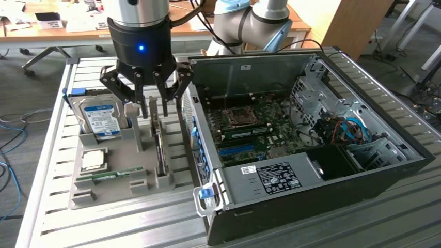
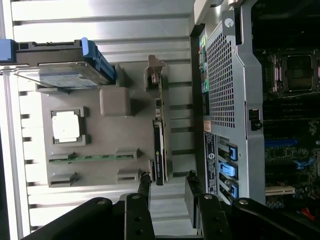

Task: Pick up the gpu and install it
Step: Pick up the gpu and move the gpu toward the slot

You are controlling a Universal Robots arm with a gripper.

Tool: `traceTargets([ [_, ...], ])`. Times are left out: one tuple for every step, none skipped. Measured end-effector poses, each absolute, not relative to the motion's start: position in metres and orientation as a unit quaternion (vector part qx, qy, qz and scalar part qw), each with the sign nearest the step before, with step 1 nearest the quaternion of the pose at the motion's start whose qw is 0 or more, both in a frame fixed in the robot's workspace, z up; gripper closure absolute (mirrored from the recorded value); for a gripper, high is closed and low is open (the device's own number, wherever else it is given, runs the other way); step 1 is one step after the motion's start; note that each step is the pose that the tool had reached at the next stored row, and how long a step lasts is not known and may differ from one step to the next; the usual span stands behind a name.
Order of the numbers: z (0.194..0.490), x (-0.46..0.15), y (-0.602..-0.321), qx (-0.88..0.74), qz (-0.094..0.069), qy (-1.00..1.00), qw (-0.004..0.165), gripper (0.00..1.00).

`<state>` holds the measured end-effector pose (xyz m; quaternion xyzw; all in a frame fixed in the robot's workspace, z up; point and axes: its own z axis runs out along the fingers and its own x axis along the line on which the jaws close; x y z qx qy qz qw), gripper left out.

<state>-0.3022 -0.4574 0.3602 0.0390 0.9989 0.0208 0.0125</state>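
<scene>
slatted metal counter (image 1: 124,222) in a workshop, with desks and a wooden panel behind it and loose cables on the floor at the exterior view's left. on the counter sits a grey parts tray (image 1: 121,155), and just beside it, on the exterior view's right, an open computer case (image 1: 324,206) lies on its side with its motherboard (image 1: 248,129) exposed.

the gpu (image 1: 160,150) stands on its long edge in a slot of the tray, along the side nearest the case. in the wrist view it shows as a thin dark card (image 2: 159,140) with its silvery bracket at the end away from the end effector. it is not in the case.

other parts share the tray: a hard drive (image 1: 102,116) with a blue label stands upright at the far corner, a square processor (image 1: 94,160) lies flat in its recess, and a green ram stick (image 1: 110,175) rests in a narrow groove near the front.

the end effector (image 1: 156,111) hangs from the arm over the side of the tray nearest the case, above the gpu, its black fingers (image 1: 134,95) pointing down. the fingers are spread apart and hold nothing. in the wrist view the end effector (image 2: 167,176) lines up with the card's near end, the gap between the fingertips wider than the card is thick. whether any finger touches the card i cannot tell.
</scene>
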Motion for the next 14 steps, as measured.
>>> traceTargets([
  [0.360,-0.302,-0.457,0.039,0.021,0.999,0.012,0.58],
  [0.360,-0.302,-0.457,0.039,0.021,0.999,0.012,0.58],
  [0.360,-0.302,-0.457,0.039,0.021,0.999,0.012,0.58],
  [0.360,-0.302,-0.457,0.039,0.021,0.999,0.013,0.58],
  [0.359,-0.302,-0.457,0.039,0.021,0.999,0.013,0.58],
  [0.359,-0.302,-0.457,0.039,0.021,0.999,0.013,0.58],
  [0.358,-0.302,-0.457,0.039,0.021,0.999,0.013,0.58],
  [0.356,-0.302,-0.457,0.039,0.021,0.999,0.013,0.58],
  [0.355,-0.302,-0.457,0.039,0.021,0.999,0.013,0.58],
  [0.354,-0.302,-0.457,0.039,0.021,0.999,0.013,0.58],
  [0.353,-0.302,-0.457,0.039,0.021,0.999,0.013,0.58],
  [0.351,-0.302,-0.457,0.039,0.021,0.999,0.013,0.58],
  [0.350,-0.302,-0.457,0.039,0.021,0.999,0.013,0.58],
  [0.350,-0.302,-0.457,0.039,0.021,0.999,0.013,0.58],
])
